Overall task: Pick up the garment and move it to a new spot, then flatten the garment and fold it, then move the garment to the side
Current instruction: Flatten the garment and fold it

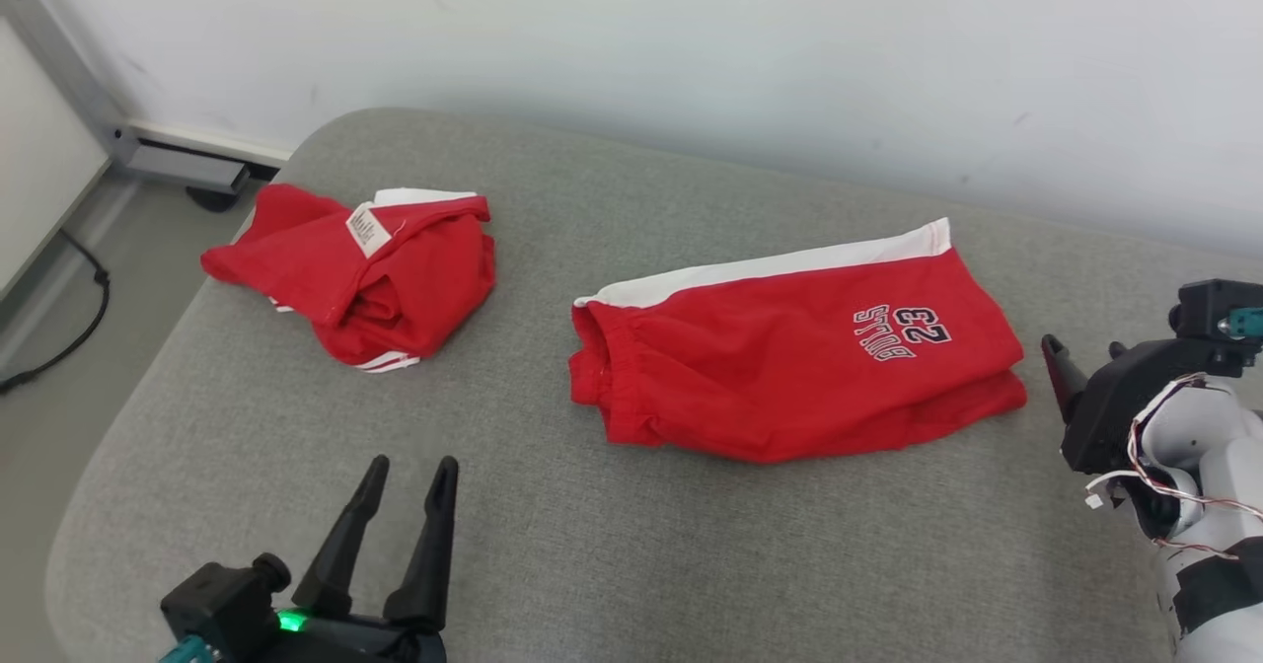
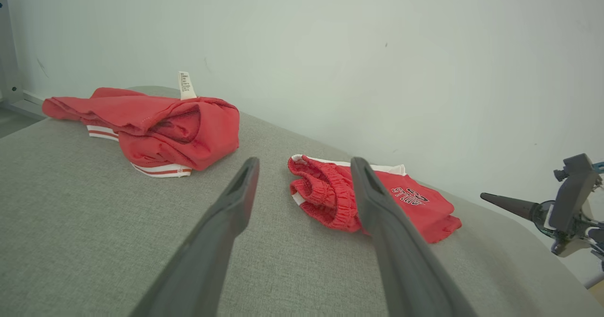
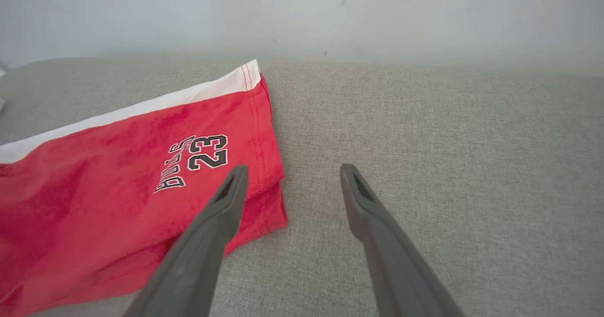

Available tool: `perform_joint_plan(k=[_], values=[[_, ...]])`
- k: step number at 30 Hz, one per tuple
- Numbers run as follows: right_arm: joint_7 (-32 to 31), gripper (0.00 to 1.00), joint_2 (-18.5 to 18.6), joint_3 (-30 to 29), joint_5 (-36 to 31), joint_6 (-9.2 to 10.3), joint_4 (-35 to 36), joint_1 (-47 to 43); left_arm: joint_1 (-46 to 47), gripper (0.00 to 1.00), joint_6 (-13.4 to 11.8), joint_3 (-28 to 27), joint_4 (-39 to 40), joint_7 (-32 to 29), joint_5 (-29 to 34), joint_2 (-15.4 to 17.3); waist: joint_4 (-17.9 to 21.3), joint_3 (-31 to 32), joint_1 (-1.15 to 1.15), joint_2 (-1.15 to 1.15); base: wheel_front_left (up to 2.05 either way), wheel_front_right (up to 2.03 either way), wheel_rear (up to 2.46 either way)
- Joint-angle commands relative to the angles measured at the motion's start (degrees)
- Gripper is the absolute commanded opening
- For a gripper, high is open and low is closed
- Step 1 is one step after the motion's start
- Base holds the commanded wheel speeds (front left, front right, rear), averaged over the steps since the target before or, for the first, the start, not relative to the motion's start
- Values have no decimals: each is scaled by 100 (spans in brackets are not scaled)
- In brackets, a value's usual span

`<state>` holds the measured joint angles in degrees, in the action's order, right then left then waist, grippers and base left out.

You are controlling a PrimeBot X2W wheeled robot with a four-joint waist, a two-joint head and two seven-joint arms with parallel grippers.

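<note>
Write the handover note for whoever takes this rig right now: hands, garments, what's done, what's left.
Left hand: open, empty, over the near side of the grey cushion.
Right hand: open, empty, beside the hem end of the red 23 shorts, not touching.
Shorts: lying folded near the middle of the cushion.
Crumpled red garment: bunched at the far left, label showing.
Done: the shorts look folded.
Left: probably shift the shorts aside; the crumpled red garment is not yet flattened or folded.

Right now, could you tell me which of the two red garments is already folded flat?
The shorts printed with 23; the other red garment lies bunched up.
</note>
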<state>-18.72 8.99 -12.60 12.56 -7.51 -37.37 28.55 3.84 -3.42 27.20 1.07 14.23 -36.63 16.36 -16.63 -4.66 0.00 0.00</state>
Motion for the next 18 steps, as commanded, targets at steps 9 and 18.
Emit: perform_joint_plan(k=[9,18], values=[[-74,100,-132,-708,-510,4,-340,226,210,100,141,216,-129,-22,86,-117,-454,-410,0,0,0,0,0],[-431,100,-348,-1222,-936,4,-587,275,242,100,179,217,-232,10,64,-180,-556,-522,0,0,0,0,0]])
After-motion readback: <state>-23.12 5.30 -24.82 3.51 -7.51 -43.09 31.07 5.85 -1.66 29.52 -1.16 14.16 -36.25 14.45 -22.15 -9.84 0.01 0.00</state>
